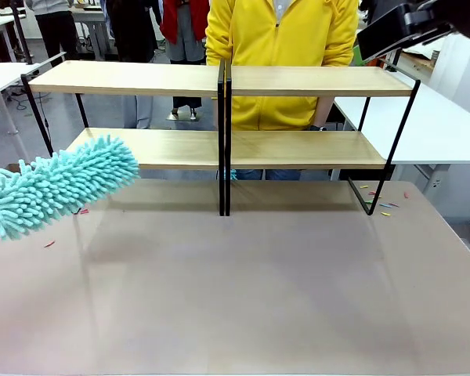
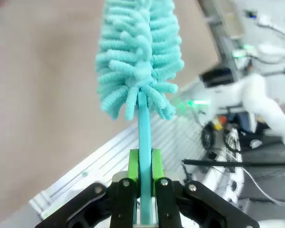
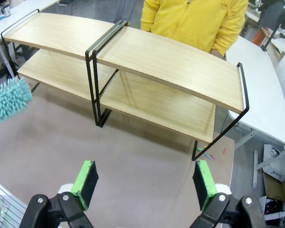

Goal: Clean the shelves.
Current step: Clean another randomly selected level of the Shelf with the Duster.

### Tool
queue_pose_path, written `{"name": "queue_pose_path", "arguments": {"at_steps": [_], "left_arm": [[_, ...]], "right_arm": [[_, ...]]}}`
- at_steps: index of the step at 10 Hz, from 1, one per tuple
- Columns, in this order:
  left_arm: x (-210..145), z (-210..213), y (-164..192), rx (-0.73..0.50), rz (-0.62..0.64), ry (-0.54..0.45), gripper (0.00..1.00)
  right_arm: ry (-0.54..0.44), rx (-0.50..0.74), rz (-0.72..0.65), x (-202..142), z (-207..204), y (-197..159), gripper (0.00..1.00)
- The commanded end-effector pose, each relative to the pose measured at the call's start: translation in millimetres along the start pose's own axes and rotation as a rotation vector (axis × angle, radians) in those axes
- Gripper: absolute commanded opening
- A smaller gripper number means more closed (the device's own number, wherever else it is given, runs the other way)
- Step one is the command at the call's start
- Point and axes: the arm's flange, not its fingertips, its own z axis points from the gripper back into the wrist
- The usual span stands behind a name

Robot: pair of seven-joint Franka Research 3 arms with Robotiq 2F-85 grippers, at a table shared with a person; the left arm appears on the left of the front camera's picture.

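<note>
Shelves [image 1: 219,149] across far half of table [image 1: 243,298], near half bare and open; left gripper [image 2: 143,183] clamped on handle of teal duster [image 1: 55,186], head just off lower board's left edge; right gripper [image 3: 145,183] spread wide, high above table.

Fluffy teal chenille duster [image 1: 59,186] runs off front view's left edge, handle unseen there. Small coloured scraps [image 1: 385,205] on worktop: too tiny to identify, maybe paper bits.
</note>
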Motion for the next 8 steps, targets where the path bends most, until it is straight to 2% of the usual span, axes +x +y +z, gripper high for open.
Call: {"name": "queue_pose_path", "arguments": {"at_steps": [1, 3, 4, 5, 6, 8], "left_arm": [[-9.4, 7.8, 3.0, -0.274, -0.095, -0.008, 0.12], [6.7, 38.1, 4.1, -0.501, -0.207, -0.06, 0.12], [19.2, 61.2, -0.1, -0.573, -0.25, -0.128, 0.12], [35.9, 88.8, -5.0, -0.614, -0.283, -0.206, 0.12], [56.1, 119.7, -8.0, -0.615, -0.263, -0.329, 0.12], [80.3, 159.7, -3.9, -0.641, -0.244, -0.444, 0.12]], "right_arm": [[-0.001, -0.004, -0.005, -0.5, -0.7, -0.6, 1.0], [-0.001, -0.004, -0.005, -0.5, -0.7, -0.6, 1.0], [-0.001, -0.004, -0.005, -0.5, -0.7, -0.6, 1.0], [-0.001, -0.004, -0.005, -0.5, -0.7, -0.6, 1.0], [-0.001, -0.004, -0.005, -0.5, -0.7, -0.6, 1.0], [-0.001, -0.004, -0.005, -0.5, -0.7, -0.6, 1.0]]}}
